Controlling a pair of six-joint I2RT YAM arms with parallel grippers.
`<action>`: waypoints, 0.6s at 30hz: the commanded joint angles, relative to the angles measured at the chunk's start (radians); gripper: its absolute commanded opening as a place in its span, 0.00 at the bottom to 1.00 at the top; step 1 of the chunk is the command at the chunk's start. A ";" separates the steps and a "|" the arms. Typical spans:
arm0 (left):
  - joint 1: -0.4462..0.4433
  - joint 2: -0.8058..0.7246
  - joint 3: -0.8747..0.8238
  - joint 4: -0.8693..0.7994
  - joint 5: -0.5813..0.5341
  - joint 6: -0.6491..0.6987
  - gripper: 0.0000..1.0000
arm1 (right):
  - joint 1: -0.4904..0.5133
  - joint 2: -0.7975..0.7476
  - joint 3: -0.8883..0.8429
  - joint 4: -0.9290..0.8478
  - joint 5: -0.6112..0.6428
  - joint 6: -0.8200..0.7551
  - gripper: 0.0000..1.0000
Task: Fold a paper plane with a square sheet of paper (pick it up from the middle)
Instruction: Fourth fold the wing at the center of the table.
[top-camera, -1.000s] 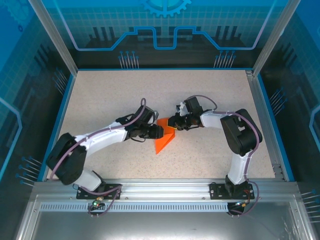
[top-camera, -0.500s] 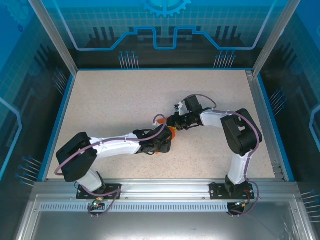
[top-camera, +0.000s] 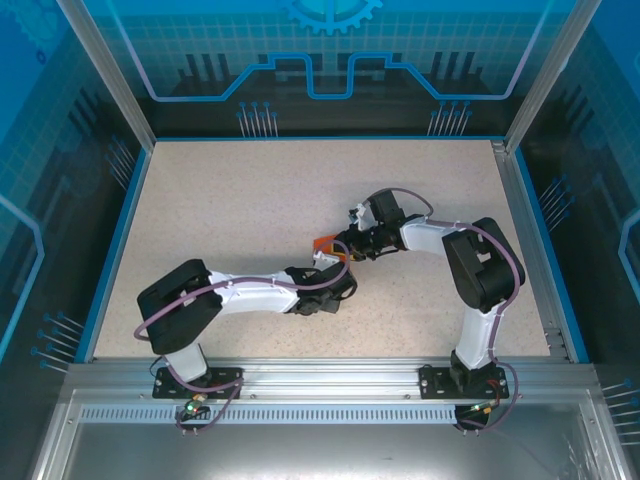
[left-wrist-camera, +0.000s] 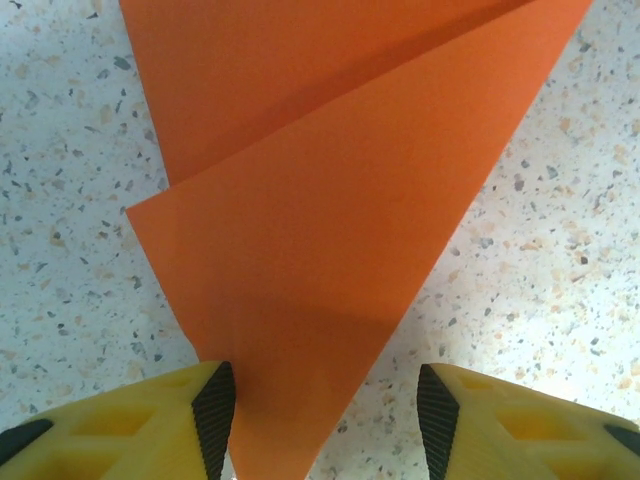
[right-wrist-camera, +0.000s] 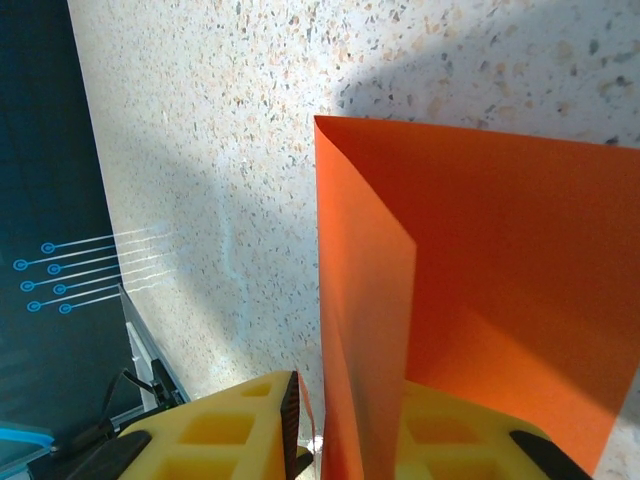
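- The tabletop (top-camera: 250, 210) is pale speckled stone-look, beige with dark and tan flecks.
- A blue rim (top-camera: 118, 245) borders the tabletop on the left, far and right sides.
- A silver metal rail (top-camera: 330, 375) runs along the tabletop's near edge, with a grey metal shelf (top-camera: 330, 445) just in front of it.
- Metal posts (top-camera: 105, 70) rise from the tabletop's far corners.
- Blue panels (top-camera: 330, 50) with circuit-line and gear graphics wall in the tabletop.
- Light is bright and even.
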 joint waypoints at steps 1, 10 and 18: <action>-0.011 0.017 0.029 -0.019 -0.052 -0.022 0.53 | -0.009 -0.032 0.022 -0.035 -0.027 -0.020 0.24; -0.015 0.026 0.024 -0.038 -0.100 -0.052 0.45 | -0.009 -0.037 0.017 -0.038 -0.024 -0.020 0.24; -0.018 0.036 0.029 -0.034 -0.101 -0.048 0.35 | -0.010 -0.040 0.011 -0.040 -0.018 -0.020 0.24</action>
